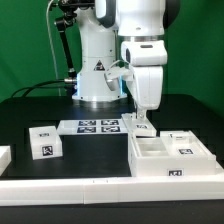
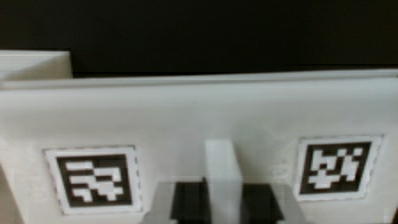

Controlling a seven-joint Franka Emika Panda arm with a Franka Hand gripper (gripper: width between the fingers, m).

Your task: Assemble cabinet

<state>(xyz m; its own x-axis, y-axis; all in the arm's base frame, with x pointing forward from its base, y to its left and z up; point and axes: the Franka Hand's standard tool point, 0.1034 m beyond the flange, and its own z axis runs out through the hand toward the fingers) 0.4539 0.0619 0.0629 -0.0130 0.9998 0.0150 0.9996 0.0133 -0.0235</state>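
Note:
The large white cabinet frame (image 1: 172,158) lies at the exterior view's right, with open compartments and marker tags on its front. My gripper (image 1: 140,124) points straight down at the frame's far left corner. In the wrist view a separate white piece fills the lower two thirds of the picture. It carries two marker tags with a narrow upright ridge (image 2: 221,165) between them. My gripper (image 2: 221,205) straddles that ridge, and the dark fingertips (image 2: 183,205) lie against it on both sides with no gap showing. A small white drawer box (image 1: 45,142) with a tag stands at the left.
The marker board (image 1: 92,126) lies flat in front of the robot's white pedestal (image 1: 95,75). Another white part (image 1: 3,156) shows at the far left edge. A long white ledge (image 1: 70,186) runs along the front of the table.

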